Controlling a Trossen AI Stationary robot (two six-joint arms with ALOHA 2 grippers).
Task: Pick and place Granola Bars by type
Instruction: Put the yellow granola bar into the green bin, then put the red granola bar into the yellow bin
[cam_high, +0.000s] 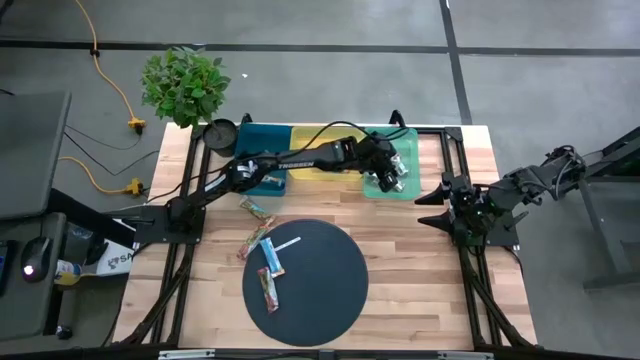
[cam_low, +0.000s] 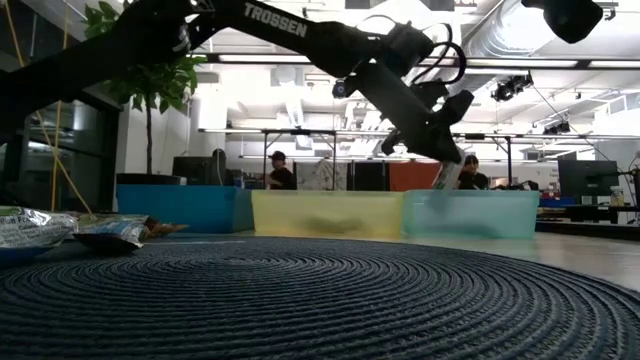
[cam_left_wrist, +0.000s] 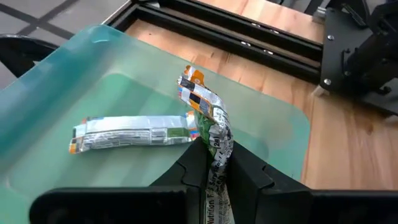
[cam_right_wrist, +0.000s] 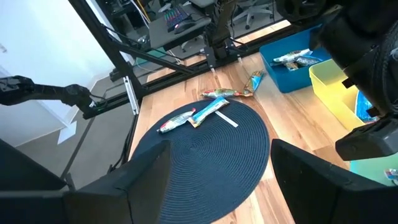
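My left gripper (cam_left_wrist: 214, 163) pinches a silver bar (cam_left_wrist: 208, 121) between its fingers, above the green bin (cam_left_wrist: 56, 93) holding its match (cam_left_wrist: 134, 132); my right gripper (cam_right_wrist: 217, 171) waits, spread.

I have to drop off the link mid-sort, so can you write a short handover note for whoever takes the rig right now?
Left gripper: shut on a silver bar, hanging over the green bin, not released yet.
Right gripper: open, empty, parked at the table's right edge.
Done: one silver bar already lies in the green bin; bars are in the blue bin. The yellow bin is partly hidden by the arm.
Left: drop the held bar. Then sort the loose bars: a blue bar and a multicolour bar on the mat, two more on the wood beside it.
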